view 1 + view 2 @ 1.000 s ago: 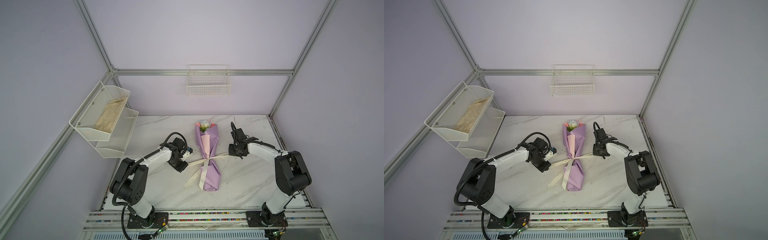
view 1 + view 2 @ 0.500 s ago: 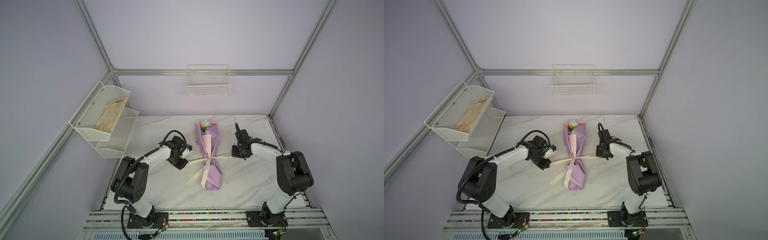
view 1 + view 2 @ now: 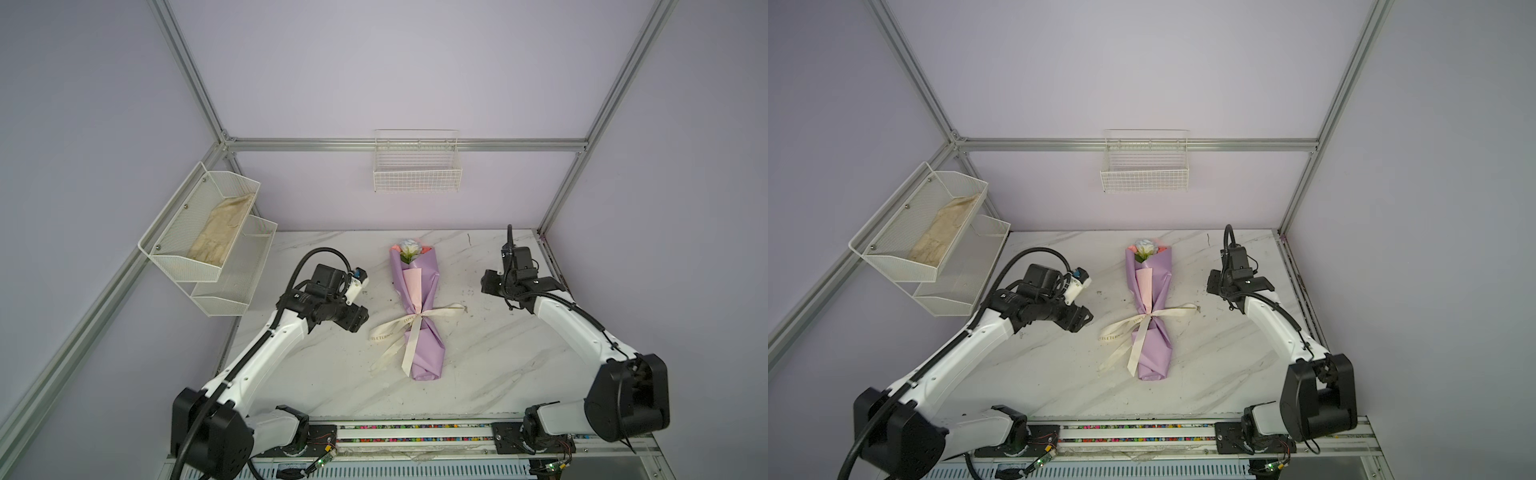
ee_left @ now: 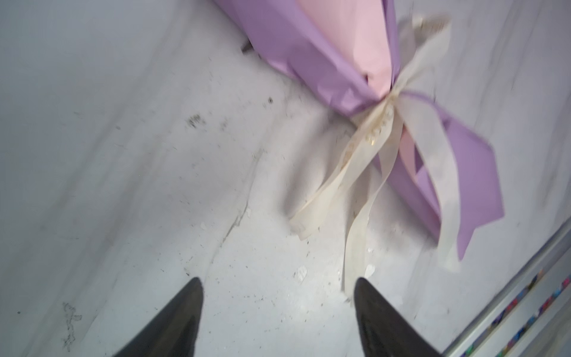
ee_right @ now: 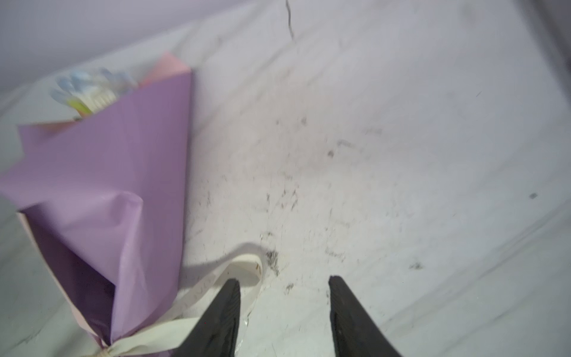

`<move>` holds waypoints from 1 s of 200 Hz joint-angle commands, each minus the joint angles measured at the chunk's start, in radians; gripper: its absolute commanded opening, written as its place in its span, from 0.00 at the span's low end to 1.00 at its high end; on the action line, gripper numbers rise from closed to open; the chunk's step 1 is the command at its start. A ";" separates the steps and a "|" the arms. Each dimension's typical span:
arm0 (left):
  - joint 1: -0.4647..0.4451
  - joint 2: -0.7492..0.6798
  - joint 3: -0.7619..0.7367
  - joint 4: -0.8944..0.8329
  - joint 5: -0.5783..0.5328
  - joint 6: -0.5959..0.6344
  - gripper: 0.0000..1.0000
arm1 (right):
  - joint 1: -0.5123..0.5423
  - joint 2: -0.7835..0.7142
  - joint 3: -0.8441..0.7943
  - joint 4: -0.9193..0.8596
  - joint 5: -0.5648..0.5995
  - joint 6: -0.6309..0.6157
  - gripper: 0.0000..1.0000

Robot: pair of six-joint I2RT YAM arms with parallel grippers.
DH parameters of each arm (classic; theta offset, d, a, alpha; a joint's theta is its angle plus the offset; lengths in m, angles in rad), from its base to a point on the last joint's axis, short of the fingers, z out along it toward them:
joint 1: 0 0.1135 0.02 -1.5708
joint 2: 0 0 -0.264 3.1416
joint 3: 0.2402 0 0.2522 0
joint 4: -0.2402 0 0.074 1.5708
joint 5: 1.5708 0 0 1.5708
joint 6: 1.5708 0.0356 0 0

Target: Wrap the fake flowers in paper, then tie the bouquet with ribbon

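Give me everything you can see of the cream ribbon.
The cream ribbon, flat and satin-looking with printed lettering, is knotted around the waist of the bouquet of fake flowers. Two loops spread sideways; one tail lies over the wrap, another on the marble table. Left gripper and right gripper stand open, clear of it.

Both top views sit high over the front edge, angled down, taking in the whole desk [image 3: 498,353], pretty much the same picture twice. The wrist cameras ride low and close, looking out past the left tool [image 4: 277,281] and right tool [image 5: 282,278]. All four share the bouquet [image 3: 419,291], mid-frame from above.
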 commanded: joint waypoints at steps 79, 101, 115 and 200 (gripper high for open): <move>0.188 -0.090 -0.373 0.622 -0.527 -0.290 1.00 | -0.020 0.043 -0.558 1.162 0.307 -0.297 0.89; 0.234 -0.028 -0.467 0.821 -0.506 -0.184 1.00 | -0.028 0.193 -0.554 1.316 0.167 -0.347 0.89; 0.242 0.018 -0.505 0.920 -0.533 -0.139 1.00 | -0.028 0.280 -0.559 1.452 0.099 -0.386 0.89; 0.379 0.263 -0.542 1.316 -0.272 -0.090 1.00 | -0.110 0.489 -0.590 1.747 0.022 -0.363 0.97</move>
